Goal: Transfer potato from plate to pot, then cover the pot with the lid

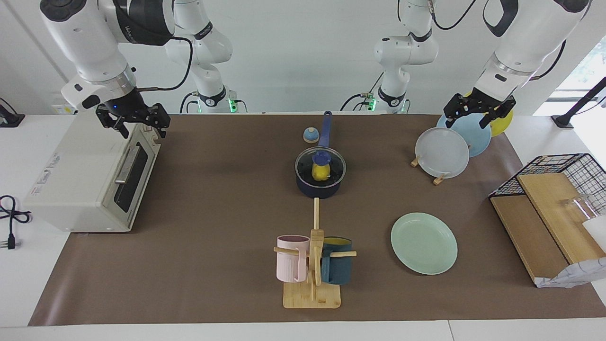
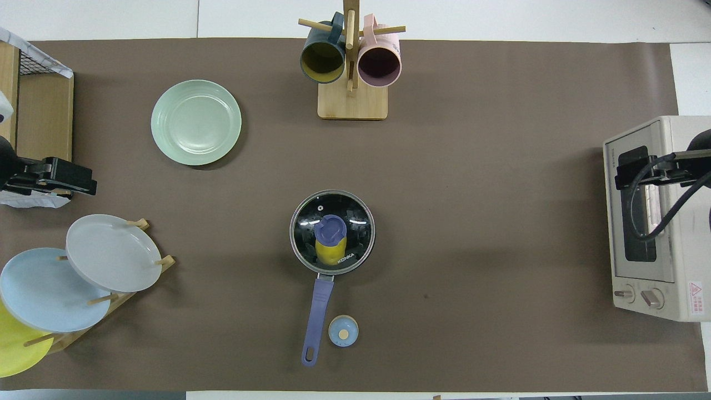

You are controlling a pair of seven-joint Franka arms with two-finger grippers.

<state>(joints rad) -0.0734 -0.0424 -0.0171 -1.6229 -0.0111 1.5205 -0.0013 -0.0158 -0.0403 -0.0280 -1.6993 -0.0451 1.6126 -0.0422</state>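
Brown mat on desk; w/ facing view scanned across: right gripper over toaster oven, jaws apart, empty; potato inside pot mid-desk, lid seated on it; plate bare; left gripper over plate rack, jaws apart, empty. Task looks done. Risk: arm motion near oven or rack knocks them; bell beside pot handle, mug stand nearby, nothing blocks pot.

Yellow potato, navy pot, blue-knobbed clear lid, mint-green plate, brown mat
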